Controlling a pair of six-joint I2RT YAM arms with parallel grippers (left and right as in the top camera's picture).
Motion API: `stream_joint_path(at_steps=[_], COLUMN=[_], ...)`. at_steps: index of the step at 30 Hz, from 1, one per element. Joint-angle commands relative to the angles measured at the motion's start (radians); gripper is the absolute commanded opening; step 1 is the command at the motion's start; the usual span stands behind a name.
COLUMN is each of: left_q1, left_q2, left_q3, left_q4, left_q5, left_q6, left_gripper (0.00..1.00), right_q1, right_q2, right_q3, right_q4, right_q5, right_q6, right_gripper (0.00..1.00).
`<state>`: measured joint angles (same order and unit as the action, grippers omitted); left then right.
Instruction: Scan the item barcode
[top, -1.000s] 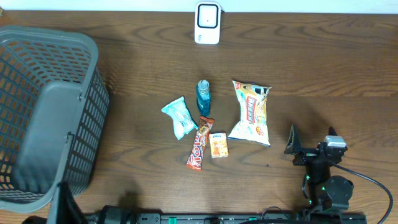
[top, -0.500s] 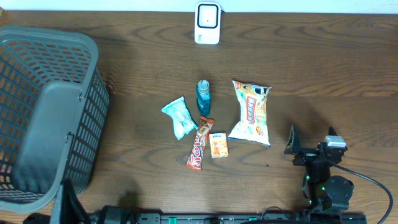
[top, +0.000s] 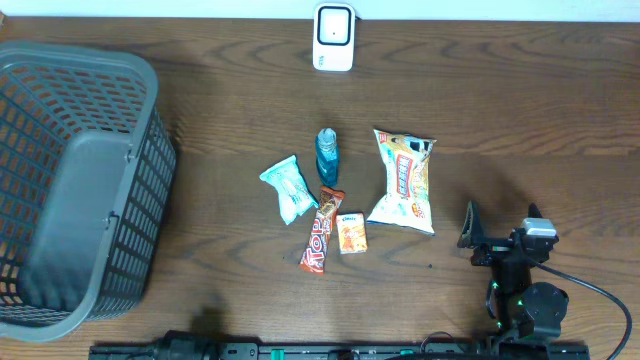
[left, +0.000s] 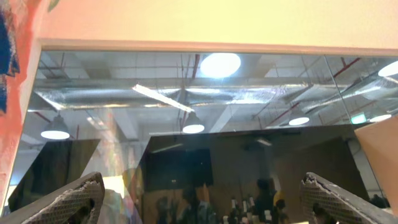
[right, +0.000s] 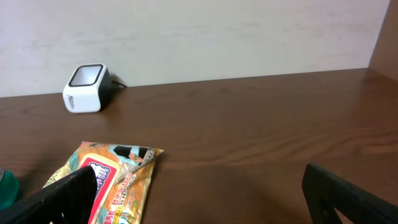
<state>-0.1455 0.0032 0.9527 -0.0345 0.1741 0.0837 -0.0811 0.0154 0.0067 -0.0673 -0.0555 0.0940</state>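
The white barcode scanner (top: 333, 37) stands at the table's far edge and also shows in the right wrist view as the scanner (right: 86, 89). Loose items lie mid-table: a white and orange snack bag (top: 403, 180), a teal bottle (top: 327, 155), a pale blue packet (top: 288, 187), a red-orange bar (top: 321, 231) and a small orange box (top: 351, 232). My right gripper (top: 500, 228) sits open, right of the items and holding nothing; in its wrist view, the right gripper (right: 202, 199) faces bare table, with the snack bag (right: 115, 177) off to the left. My left gripper (left: 202, 186) is open, empty and aimed at the ceiling.
A large grey mesh basket (top: 75, 180) fills the left side of the table. The right arm's base and cable (top: 530, 305) sit at the front right edge. Bare wood lies between the items and the scanner.
The dark part of the left arm at the overhead view's bottom left has slid out of frame. The right arm and the items have not moved.
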Motion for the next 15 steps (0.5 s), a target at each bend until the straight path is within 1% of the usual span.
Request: stream_joint_path(at_steps=[1,9,15], left_q1=[0.006,0.006,0.006], left_q2=[0.003,0.000,0.000], left_q3=[-0.050,-0.106,-0.164], left_q4=[0.018,0.055,0.129], left_q5=[-0.041,-0.059,-0.059], left_q6=[0.014,0.013,0.013], left_gripper=[0.99,1.00,0.99], right_q1=[-0.003,-0.003,-0.003], right_q2=[-0.004,-0.004,-0.004], right_q3=[-0.001,-0.001,-0.001], right_q4=[-0.004,-0.004,-0.004], right_q5=[0.001,0.001,0.001], right_q6=[-0.006,-0.006,-0.006], right_gripper=[0.99,0.99,0.99])
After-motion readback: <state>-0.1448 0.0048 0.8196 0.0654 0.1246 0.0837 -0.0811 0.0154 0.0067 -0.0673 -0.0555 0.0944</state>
